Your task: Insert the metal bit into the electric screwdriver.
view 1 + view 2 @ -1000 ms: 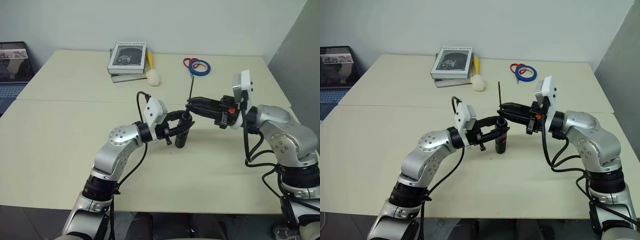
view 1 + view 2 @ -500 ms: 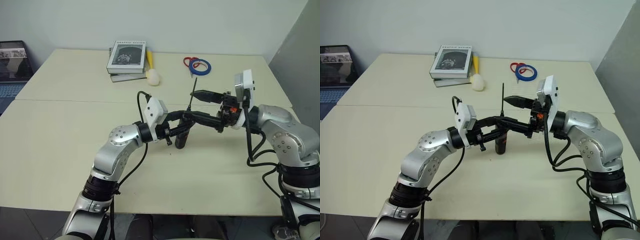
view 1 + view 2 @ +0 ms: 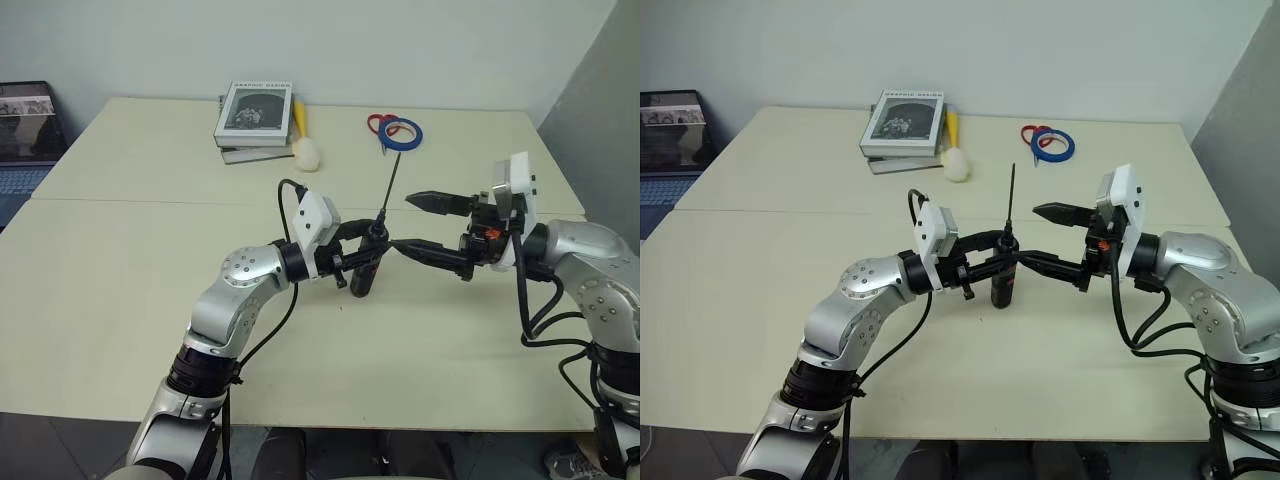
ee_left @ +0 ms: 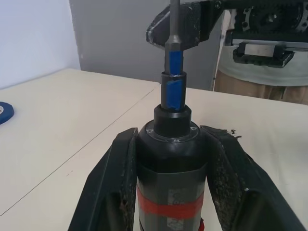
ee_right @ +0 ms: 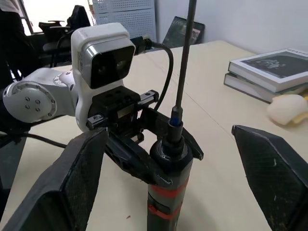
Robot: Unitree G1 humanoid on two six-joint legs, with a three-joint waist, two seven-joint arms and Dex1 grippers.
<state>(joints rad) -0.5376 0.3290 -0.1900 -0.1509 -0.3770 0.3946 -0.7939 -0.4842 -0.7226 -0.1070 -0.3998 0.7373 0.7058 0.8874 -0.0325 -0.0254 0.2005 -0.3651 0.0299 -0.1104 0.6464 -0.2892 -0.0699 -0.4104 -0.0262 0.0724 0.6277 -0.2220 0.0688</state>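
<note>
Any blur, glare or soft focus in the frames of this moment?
Head views: even light, sharp, no glare; thin dark metal bit reads clearly. Left wrist view: slim black electric screwdriver sharp, background soft. Right wrist view: bright window behind, near black fingers slightly soft.

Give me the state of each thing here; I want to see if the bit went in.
Screwdriver: upright, clamped in the left claw.
Metal bit: standing in the screwdriver's tip, free of the right claw.
Right claw: open, beside the bit.
Books: closed, stacked at the table's far side.
Scissors: lying flat next to a tape roll.
</note>
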